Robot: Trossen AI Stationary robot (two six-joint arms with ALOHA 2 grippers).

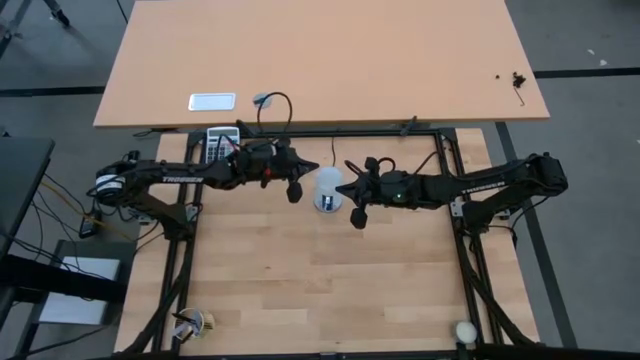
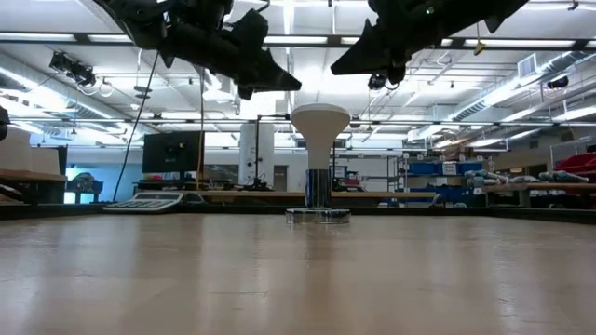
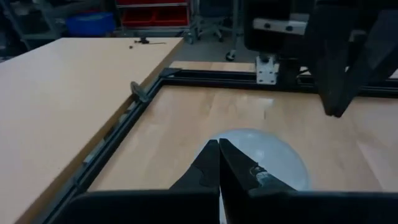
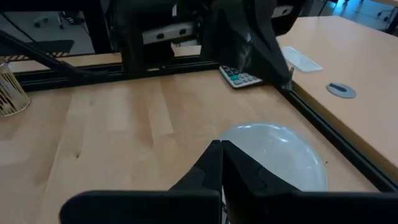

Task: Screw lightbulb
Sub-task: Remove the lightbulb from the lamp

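The white lightbulb (image 1: 327, 186) stands upright, dome up, with its greyish screw base in the round silver socket (image 2: 318, 215) on the wooden table. It shows in the low view (image 2: 319, 128), the left wrist view (image 3: 261, 155) and the right wrist view (image 4: 273, 155). My left gripper (image 1: 313, 168) is shut and empty, hovering above and just left of the dome. My right gripper (image 1: 343, 185) is shut and empty, hovering above and just right of it. Both are above the bulb's top in the low view.
A calculator (image 1: 220, 143) lies by the frame's far left corner. A small cream ball (image 1: 465, 331) sits near the front right, a wire basket thing (image 1: 192, 322) at the front left. A black frame (image 1: 330, 132) borders the work area. A larger desk (image 1: 320, 60) lies beyond.
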